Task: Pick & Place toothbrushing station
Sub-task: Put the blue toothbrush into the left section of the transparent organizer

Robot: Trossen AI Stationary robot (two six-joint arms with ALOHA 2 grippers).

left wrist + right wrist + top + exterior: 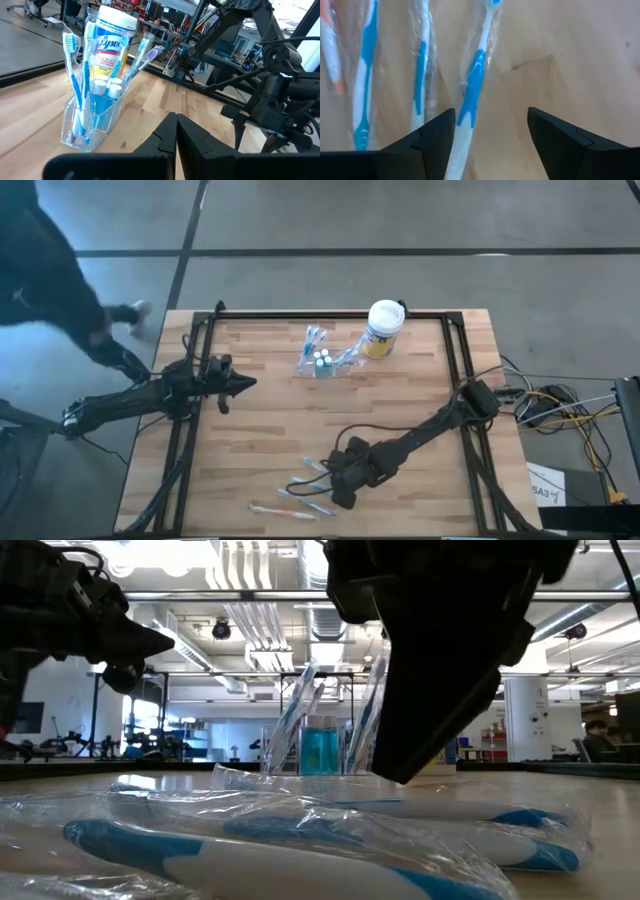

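Toothbrushes (470,90) loose (3 blue-white wrapped)

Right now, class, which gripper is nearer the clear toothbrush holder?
Left. The left gripper, shut, sits beside the toothbrush holder, pointing at it. The right gripper, open, hovers over wrapped toothbrushes by the table's near edge.

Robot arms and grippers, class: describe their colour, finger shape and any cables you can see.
Both arms are dark, jointed and slim. The left gripper has black fingers tapering to points; the right gripper has black wedge-shaped fingers. A black cable loops along the right arm.
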